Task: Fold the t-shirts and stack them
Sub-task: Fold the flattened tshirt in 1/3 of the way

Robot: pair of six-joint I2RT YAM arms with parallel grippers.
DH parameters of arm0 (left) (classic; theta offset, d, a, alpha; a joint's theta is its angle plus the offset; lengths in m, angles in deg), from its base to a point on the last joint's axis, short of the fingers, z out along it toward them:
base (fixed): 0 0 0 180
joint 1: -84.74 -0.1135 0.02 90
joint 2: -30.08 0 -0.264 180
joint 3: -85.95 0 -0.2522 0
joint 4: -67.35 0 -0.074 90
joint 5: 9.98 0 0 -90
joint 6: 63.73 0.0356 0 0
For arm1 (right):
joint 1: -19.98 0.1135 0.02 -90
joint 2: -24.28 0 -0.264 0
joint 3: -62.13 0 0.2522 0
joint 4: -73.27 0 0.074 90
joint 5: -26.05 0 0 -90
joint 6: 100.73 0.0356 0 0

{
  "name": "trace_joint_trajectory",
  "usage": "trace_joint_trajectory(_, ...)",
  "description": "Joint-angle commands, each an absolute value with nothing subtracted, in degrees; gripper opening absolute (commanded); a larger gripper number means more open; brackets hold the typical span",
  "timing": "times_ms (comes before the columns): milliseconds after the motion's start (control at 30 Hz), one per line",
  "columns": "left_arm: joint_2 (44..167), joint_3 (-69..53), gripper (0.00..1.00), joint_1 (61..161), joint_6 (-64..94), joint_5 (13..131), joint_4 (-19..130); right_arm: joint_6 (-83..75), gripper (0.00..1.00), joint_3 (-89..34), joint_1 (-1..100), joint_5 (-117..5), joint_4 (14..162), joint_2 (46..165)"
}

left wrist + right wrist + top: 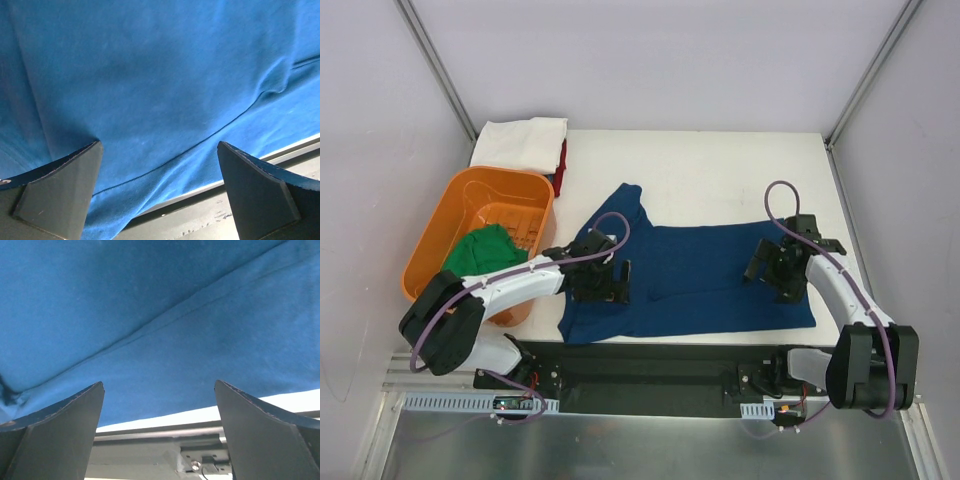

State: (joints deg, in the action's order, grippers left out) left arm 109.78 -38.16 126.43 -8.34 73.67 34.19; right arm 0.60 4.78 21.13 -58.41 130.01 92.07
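Left gripper (603, 281) and right gripper (779, 268) spread, empty, over navy shirt (705, 275); soft, limp, light; pinch near-edge corners.

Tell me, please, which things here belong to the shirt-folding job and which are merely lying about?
Part of the job:
- navy blue t-shirt, spread on the table
- green t-shirt, in the tub
- white t-shirt, folded at the far left
- red t-shirt, beside the white one

Lying about:
- orange tub
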Motion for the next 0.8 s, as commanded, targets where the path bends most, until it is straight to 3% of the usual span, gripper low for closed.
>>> trace_joint_trajectory(0,106.3,-41.3,0.99,126.9,-12.1,74.5,35.7,3.2,0.97,7.9,21.7,-56.0,125.8,95.5)
trace_joint_trajectory(433,97.8,-47.9,0.99,126.8,-15.6,72.4,34.8,2.6,0.97,10.2,21.8,-55.6,125.5,97.1)
trace_joint_trajectory(567,97.7,-39.1,0.99,126.8,-10.1,76.3,33.7,0.8,0.97,7.4,21.8,-55.2,126.2,93.5)
trace_joint_trajectory(767,107.4,-20.7,0.99,125.4,-0.1,86.5,32.3,-2.3,0.97,0.5,21.7,-56.4,129.5,92.0)
